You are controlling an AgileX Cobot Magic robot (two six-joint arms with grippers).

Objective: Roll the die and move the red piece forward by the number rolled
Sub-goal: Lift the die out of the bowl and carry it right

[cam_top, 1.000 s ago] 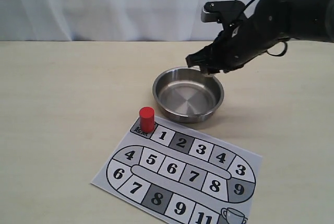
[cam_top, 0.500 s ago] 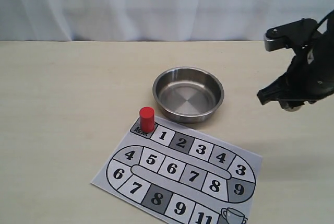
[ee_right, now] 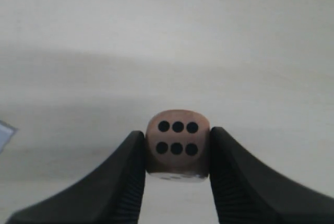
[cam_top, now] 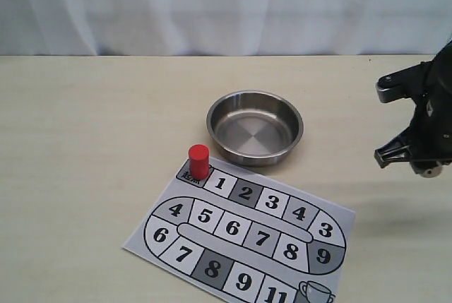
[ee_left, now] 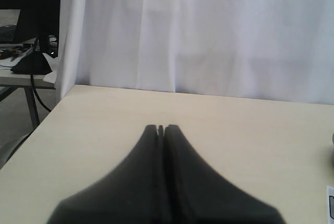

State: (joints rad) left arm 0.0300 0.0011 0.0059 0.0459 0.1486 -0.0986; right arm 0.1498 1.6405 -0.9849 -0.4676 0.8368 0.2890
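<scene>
Exterior view: the black right gripper [cam_top: 424,167] is hanging at the right edge of the frame, above the pale beige tabletop [cam_top: 85,140] and well apart from the round stainless-steel bowl [cam_top: 254,156] at centre. The small red upright cylinder piece [cam_top: 198,161] is standing on the dark start square at the upper-left corner of the printed grey-and-white numbered board sheet [cam_top: 232,228] in the lower centre. It is just beside sq. 1 and near the bowl's lower-left rim.

Right wrist view: the two fingers are pinching the small pale beige wooden-looking die [ee_right: 177,148] from opp. sides, the gap only as wide as the cube. The six-pip face is pointing toward the cam., w/ blurred tabletop behind.

Left wrist view: the black left gripper [ee_left: 161,128] is sitting w/ its fingers pressed together and nothing btwn them, over bare tabletop in front of a white curtain [ee_left: 209,36].
</scene>
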